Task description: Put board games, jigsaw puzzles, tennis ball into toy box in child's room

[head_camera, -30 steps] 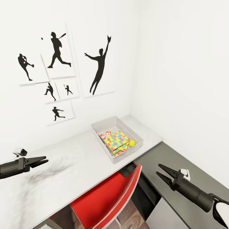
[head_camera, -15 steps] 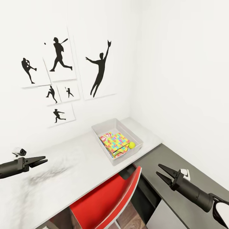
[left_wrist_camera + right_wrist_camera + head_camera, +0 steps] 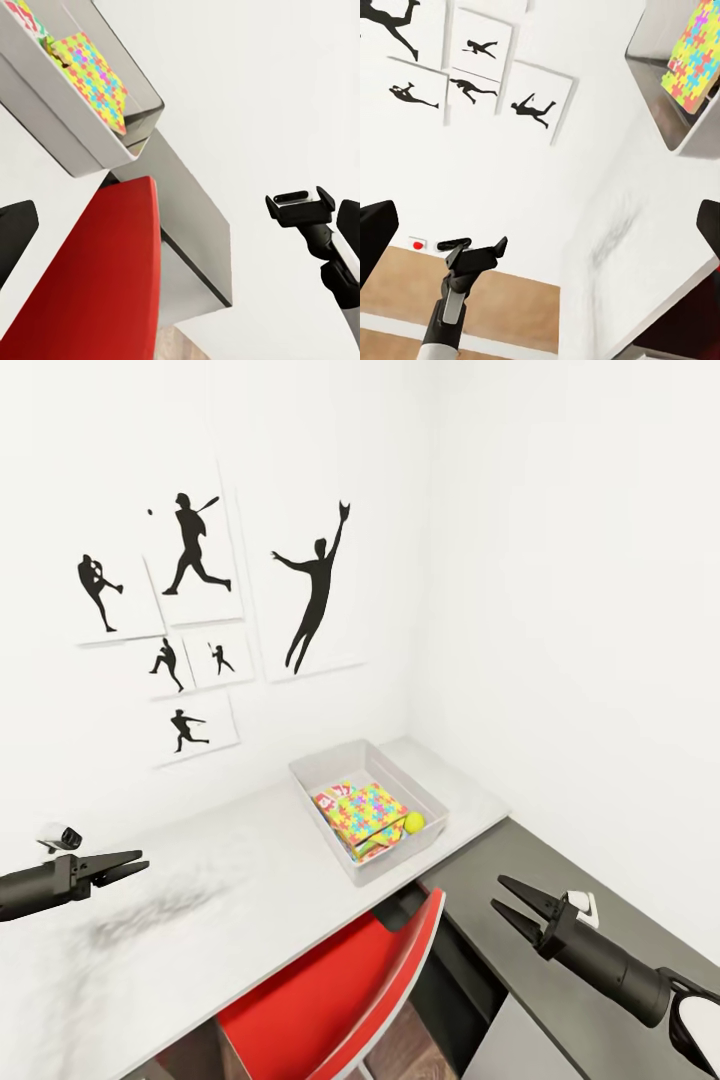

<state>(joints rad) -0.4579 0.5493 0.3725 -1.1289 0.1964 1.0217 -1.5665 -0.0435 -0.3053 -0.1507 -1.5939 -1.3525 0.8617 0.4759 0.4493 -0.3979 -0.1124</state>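
Note:
The toy box [image 3: 385, 858], a pale grey tray, sits at the far right end of the pale table [image 3: 220, 900]. Inside it lie a multicoloured jigsaw puzzle [image 3: 368, 806], the yellow-green tennis ball [image 3: 414, 821] at its right, and a board game [image 3: 333, 794] with a red logo showing from under the puzzle. The puzzle [image 3: 94, 75] and the box [image 3: 82, 146] also show in the left wrist view, and again as puzzle [image 3: 697, 49] in the right wrist view. My left gripper [image 3: 143, 860] hangs open over the table's left part. My right gripper [image 3: 497, 892] is open above the dark lower section [image 3: 560, 880]. Both are empty.
A red chair [image 3: 340, 980] is tucked under the table's front edge between my arms. White walls close the corner behind and right of the toy box, with black silhouette posters [image 3: 200, 610] on the back wall. Wood floor [image 3: 472, 300] shows below.
The whole picture has drifted slightly down and right, so the camera has moved. Both grippers keep the same open pose, and the toy box contents have not changed.

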